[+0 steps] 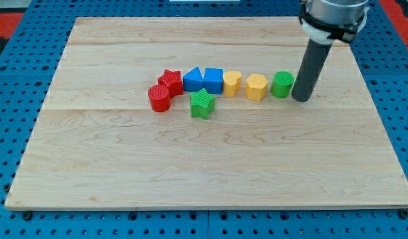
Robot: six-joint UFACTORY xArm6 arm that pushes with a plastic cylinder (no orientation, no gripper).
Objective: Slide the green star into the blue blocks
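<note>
The green star (202,103) lies near the board's middle, just below and touching or nearly touching the two blue blocks: a blue triangle-like block (193,80) and a blue cube (214,80), side by side. My tip (300,98) rests on the board far to the view's right of the star, right beside a green cylinder (282,85).
A red star (170,81) and a red cylinder (159,98) sit left of the blue blocks. A yellow heart-like block (232,83) and a yellow hexagon (256,87) sit between the blue cube and the green cylinder. The wooden board (204,166) lies on a blue pegboard.
</note>
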